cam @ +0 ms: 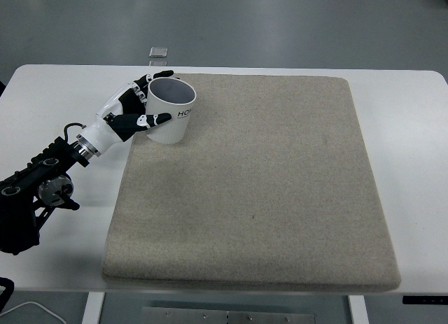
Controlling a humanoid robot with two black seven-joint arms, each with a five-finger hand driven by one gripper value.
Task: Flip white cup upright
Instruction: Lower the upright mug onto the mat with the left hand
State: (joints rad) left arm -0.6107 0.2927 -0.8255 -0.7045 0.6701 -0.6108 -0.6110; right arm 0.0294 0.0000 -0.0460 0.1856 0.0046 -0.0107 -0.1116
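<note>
From above, the left hand (pixel 137 107) is wrapped around the white cup (pixel 171 110), thumb across the front and fingers curling behind the rim. The cup is held above the far left corner of the beige mat (pixel 280 191), mouth up and tilted slightly toward the hand. It looks nearly upright now, so I'd say: level it gently, seat the base flat, then loosen the grip without nudging it. Right arm nowhere in sight.
</note>
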